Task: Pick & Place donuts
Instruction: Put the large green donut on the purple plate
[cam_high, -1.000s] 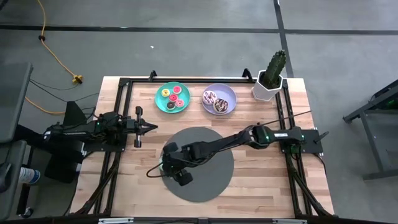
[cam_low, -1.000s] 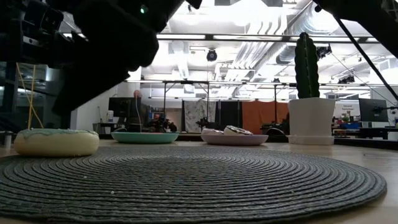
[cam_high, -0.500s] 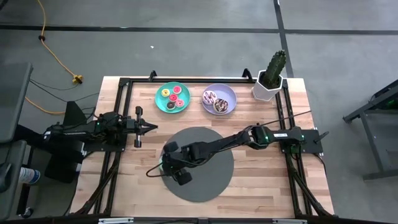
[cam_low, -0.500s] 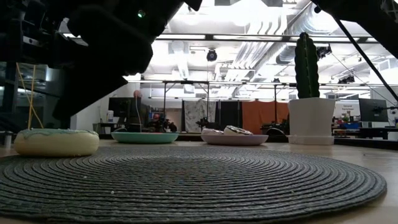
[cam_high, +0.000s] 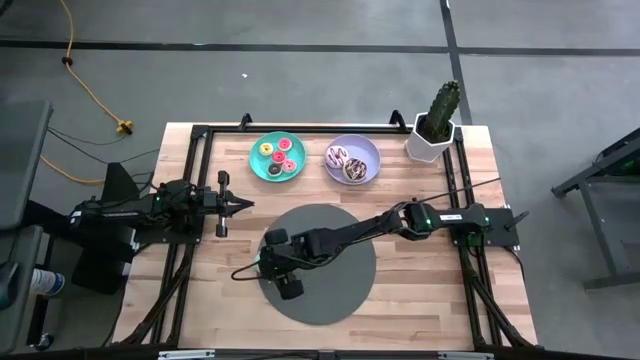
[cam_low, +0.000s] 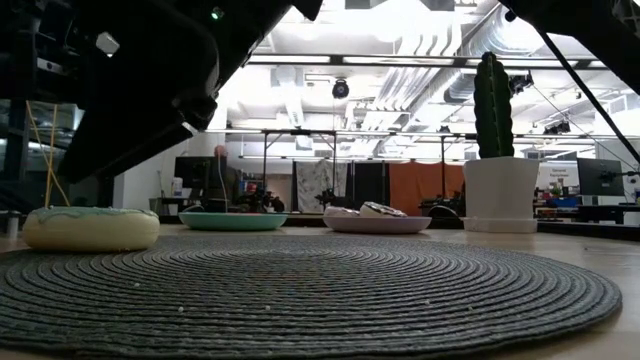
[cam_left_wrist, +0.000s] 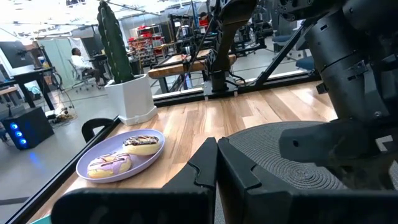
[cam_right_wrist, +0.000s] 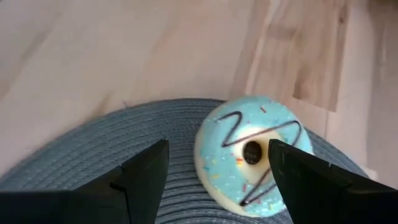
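Note:
A donut (cam_right_wrist: 249, 155) with pale green icing and a dark zigzag lies flat on the left edge of the big dark grey mat (cam_high: 330, 290). It also shows in the low view (cam_low: 90, 228). My right gripper (cam_right_wrist: 217, 186) hangs open just above the donut and slants down at it. Its fingers are still above the donut, clear of it. My left gripper (cam_high: 243, 205) waits shut and level at the table's left side. Several small donuts lie on the teal plate (cam_high: 258, 150), and two larger ones on the lilac plate (cam_high: 372, 152).
A cactus in a white pot (cam_high: 432, 130) stands at the far right corner. The two plates sit side by side at the far edge, behind the mat. Black frame rails (cam_high: 190, 240) run along the table's left and right sides.
My right gripper has rolled a little about the line it points along. It has stayed in place above the green-iced donut, which has not moved.

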